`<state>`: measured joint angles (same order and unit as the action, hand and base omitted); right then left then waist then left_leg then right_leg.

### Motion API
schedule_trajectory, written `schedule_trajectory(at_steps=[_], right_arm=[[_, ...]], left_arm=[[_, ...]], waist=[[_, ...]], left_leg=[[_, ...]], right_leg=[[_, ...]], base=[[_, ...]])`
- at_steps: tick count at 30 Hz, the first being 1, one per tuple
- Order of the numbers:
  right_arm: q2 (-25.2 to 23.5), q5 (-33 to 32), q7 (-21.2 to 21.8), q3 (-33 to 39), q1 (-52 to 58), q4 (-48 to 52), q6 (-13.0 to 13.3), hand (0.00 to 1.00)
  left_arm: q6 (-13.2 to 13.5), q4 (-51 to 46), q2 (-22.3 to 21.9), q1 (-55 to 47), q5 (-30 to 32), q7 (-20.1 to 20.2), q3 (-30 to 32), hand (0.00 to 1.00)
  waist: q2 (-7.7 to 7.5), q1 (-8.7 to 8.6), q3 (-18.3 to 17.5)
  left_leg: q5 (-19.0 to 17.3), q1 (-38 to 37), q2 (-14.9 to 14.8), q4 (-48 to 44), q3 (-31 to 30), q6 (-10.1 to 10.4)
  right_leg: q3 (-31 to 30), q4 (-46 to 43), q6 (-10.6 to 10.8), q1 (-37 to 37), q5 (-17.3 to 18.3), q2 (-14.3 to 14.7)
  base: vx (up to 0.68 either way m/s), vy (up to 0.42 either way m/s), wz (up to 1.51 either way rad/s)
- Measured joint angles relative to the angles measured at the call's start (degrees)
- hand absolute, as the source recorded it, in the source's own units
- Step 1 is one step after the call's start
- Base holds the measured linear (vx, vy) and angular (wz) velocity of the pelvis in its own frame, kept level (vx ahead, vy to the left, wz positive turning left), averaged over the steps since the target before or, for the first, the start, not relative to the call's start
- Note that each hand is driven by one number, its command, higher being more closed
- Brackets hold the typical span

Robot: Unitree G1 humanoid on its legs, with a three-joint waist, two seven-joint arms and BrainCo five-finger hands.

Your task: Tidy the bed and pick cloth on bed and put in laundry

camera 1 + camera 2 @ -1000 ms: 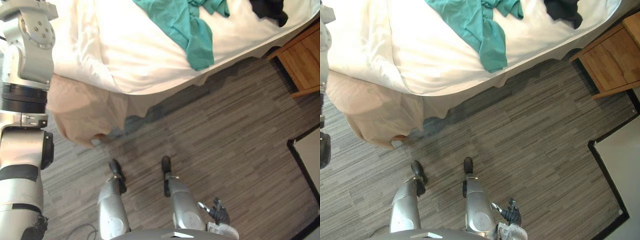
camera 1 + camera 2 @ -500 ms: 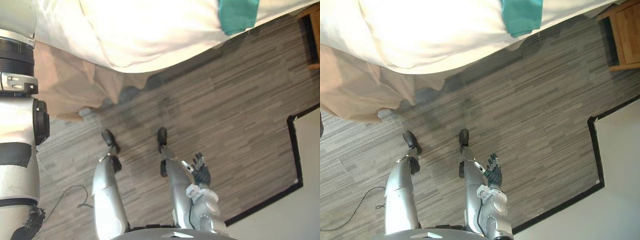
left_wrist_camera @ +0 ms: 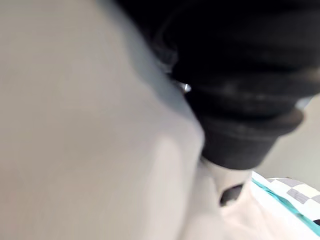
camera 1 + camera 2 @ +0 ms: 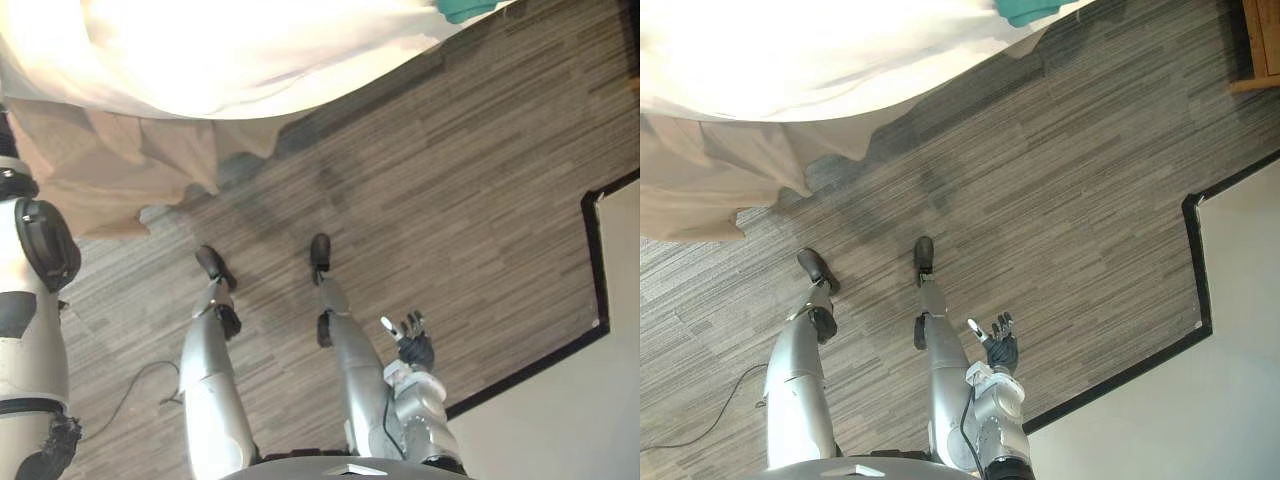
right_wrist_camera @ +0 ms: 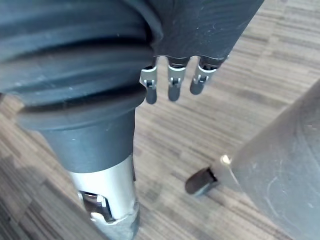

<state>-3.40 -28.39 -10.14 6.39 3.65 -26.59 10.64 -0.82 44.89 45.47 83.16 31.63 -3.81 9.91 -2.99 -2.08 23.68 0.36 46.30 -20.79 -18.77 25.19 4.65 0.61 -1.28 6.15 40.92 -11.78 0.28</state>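
1. The teal cloth (image 4: pixel 1028 9) lies on the bed (image 4: pixel 250 60), at its edge. Just a corner of it shows, at the far rim of the head views.
2. The right hand (image 4: pixel 997 342) hangs low beside the robot, over the floor (image 4: pixel 480 200) and well apart from the cloth. Its fingers (image 5: pixel 170 86) are straight and loosely spread, and it holds nothing.
3. The left hand (image 3: pixel 240 75) shows as its dark ribbed cover, pressed close against something smooth and white (what that is cannot be told). This hand is partly spread and closing; whether it is holding anything cannot be told either.
4. The bed carries a white cover that bulges over the side. Below it a beige skirt (image 4: pixel 120 170) hangs in folds down to the floor on the robot's left.
5. The floor is grey, in narrow wood-like planks running slantwise.
6. A wooden cabinet (image 4: pixel 1262 40) stands at the far right, near the bed's corner.
7. On the robot's right a pale flat surface (image 4: pixel 1230 380) meets the floor, edged by a black strip (image 4: pixel 1193 262).
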Motion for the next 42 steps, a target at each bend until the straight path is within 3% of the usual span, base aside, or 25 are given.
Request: schedule_trajectory(at_steps=[3, 7, 13, 15, 16, 22, 25, 29, 36, 42], right_arm=[[0.1, -0.5, 0.3, 0.6, -1.2, -2.9, 0.1, 0.00], [0.4, -0.4, 2.0, 0.5, -1.0, -6.2, 0.3, 0.00], [4.2, 2.8, 3.7, -0.8, 4.2, -10.8, -0.4, 0.00], [4.7, 4.2, 3.8, -0.9, 6.8, -11.0, -1.1, 0.00], [4.8, 4.4, 3.8, -0.9, 7.2, -11.1, -1.2, 0.00], [5.7, 8.6, 4.3, 0.2, 7.0, -18.1, -3.3, 0.00], [6.3, 10.2, 6.2, 1.8, 5.9, -22.0, -4.9, 0.00], [6.6, 13.1, 7.6, 3.1, 5.6, -24.4, -7.2, 0.00], [6.8, 15.3, 8.9, 1.0, 6.1, -23.8, -8.6, 0.00], [6.6, 15.2, 8.9, 0.5, 6.5, -23.8, -8.3, 0.00]], left_arm=[[1.1, -1.7, 0.1, -4.8, -0.3, 0.3, -1.4, 1.00], [3.1, -1.9, -1.5, -16.7, -5.3, -1.2, -2.2, 1.00], [4.4, -2.6, -5.8, -41.2, -9.8, -2.8, -3.4, 1.00], [4.4, -7.1, -7.9, -51.3, -11.0, -4.2, -3.3, 1.00], [4.4, -8.6, -8.5, -53.9, -11.4, -4.7, -3.2, 0.00], [3.9, -22.1, -19.4, -78.0, -12.6, -8.5, 2.1, 0.00], [3.4, -28.0, -26.1, -87.3, -12.5, -8.5, 3.7, 0.00], [3.4, -28.0, -33.1, -94.4, -12.6, -8.0, 3.7, 0.00], [6.2, -18.2, -42.0, -95.8, -16.6, -5.4, 3.6, 0.00], [8.6, -12.6, -44.6, -95.8, -24.5, -3.1, 3.3, 0.00]], waist=[[0.17, -0.01, -2.0], [0.41, -0.39, -2.9], [1.07, 0.28, -8.9], [2.10, 1.19, -11.9], [2.32, 1.71, -12.7], [3.06, 3.75, -18.6], [3.07, 4.48, -19.3], [2.99, 5.20, -19.8], [3.18, 4.36, -21.3], [2.96, 3.84, -22.2]], left_leg=[[0.7, -0.6, -0.3, -0.2, -0.2, 0.3], [0.8, -7.9, 0.0, 0.4, -0.1, 0.4], [2.0, -23.5, 4.0, 8.7, 0.2, 1.4], [3.5, -28.2, 6.2, 13.1, -0.1, 1.5], [3.8, -29.2, 6.6, 14.2, -0.1, 1.5], [6.0, -36.7, 10.5, 21.0, -4.5, 1.5], [7.0, -38.9, 12.1, 23.2, -7.0, 1.2], [6.9, -41.1, 12.9, 23.3, -8.8, 1.1], [6.1, -44.8, 13.6, 23.7, -9.3, 0.8], [5.6, -45.7, 14.3, 23.8, -9.9, 0.8]], right_leg=[[0.1, 1.0, 0.0, -1.1, 0.0, 0.4], [0.5, 0.9, -0.7, -8.2, 1.2, 0.3], [2.4, -1.6, -2.1, -20.0, 6.4, -1.8], [3.6, -2.2, -2.0, -23.4, 8.2, -3.0], [3.7, -2.2, -1.9, -24.0, 8.4, -3.2], [8.3, -1.5, -1.5, -32.0, 11.1, -5.3], [10.5, -0.6, -1.2, -35.2, 11.5, -5.9], [12.1, 0.0, -0.9, -38.4, 11.8, -6.4], [12.8, -0.1, -0.2, -42.1, 13.3, -7.2], [13.8, -1.0, 0.7, -43.3, 14.4, -8.0]], base=[[-0.03, -0.076, 0.01], [0.02, -0.066, 0.11], [0.11, -0.011, 0.28], [0.12, 0.021, 0.37], [0.09, 0.020, 0.29], [0.09, 0.040, 0.44], [0.05, 0.056, 0.43], [0.00, 0.036, 0.24], [-0.01, 0.014, 0.03], [0.05, 0.013, 0.09]])
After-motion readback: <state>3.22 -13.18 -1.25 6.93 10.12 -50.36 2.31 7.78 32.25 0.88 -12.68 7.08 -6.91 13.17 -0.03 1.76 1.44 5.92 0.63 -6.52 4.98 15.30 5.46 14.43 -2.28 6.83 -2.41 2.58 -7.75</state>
